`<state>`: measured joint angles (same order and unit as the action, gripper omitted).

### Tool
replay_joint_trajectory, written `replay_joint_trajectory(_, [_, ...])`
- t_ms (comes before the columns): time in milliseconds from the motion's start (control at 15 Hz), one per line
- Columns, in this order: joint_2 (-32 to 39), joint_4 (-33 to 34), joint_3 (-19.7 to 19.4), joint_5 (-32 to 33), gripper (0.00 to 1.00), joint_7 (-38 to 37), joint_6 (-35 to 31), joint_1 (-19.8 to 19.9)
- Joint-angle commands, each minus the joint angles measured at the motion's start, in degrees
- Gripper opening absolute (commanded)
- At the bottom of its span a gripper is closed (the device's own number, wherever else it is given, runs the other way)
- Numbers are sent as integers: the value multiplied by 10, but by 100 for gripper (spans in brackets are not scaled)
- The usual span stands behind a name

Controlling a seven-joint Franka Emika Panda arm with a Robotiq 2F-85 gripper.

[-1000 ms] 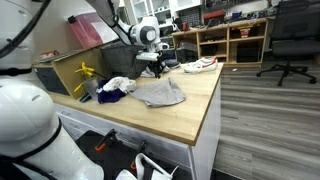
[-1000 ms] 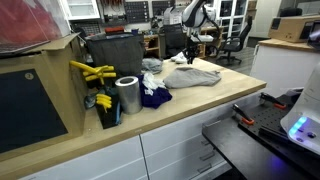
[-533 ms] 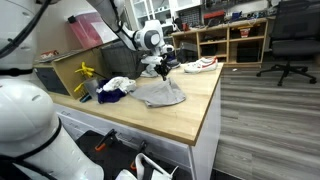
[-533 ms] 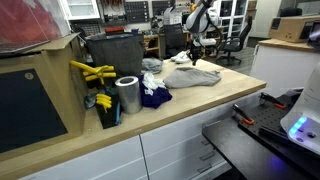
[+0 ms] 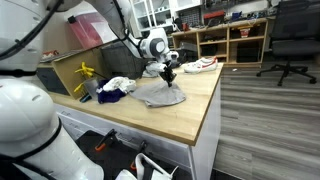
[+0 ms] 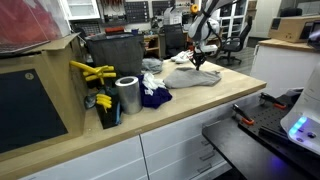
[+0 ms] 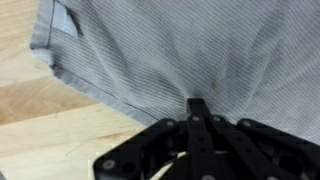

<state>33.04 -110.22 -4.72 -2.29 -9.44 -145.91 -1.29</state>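
A grey finely striped cloth (image 5: 160, 96) lies on the wooden worktop (image 5: 185, 122), also seen in an exterior view (image 6: 195, 77). My gripper (image 5: 169, 73) stands over its far part, shut and empty, with the cloth lying unpinched under the fingers (image 6: 197, 60). In the wrist view the closed fingertips (image 7: 198, 103) show over the cloth (image 7: 180, 50), which has shallow folds. A pale label (image 7: 65, 20) sits near the cloth's corner, with bare wood (image 7: 50, 125) beside its hem.
Next to the cloth lie a white cloth (image 5: 118, 84) and a dark blue one (image 6: 155, 97). A metal cylinder (image 6: 127, 95), yellow tools (image 6: 92, 72) and a dark bin (image 6: 115, 50) stand behind. A white and red shoe (image 5: 200, 65) rests at the far end.
The gripper has moved sideways over the grey cloth, shut and then come down toward it.
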Motion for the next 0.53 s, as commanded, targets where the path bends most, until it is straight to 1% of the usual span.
replay_joint_trajectory(0, [21, 21, -12, 13, 0, -25, -8, -6])
replay_joint_trajectory(467, [71, 54, -14, 7, 0, -23, -9, -4])
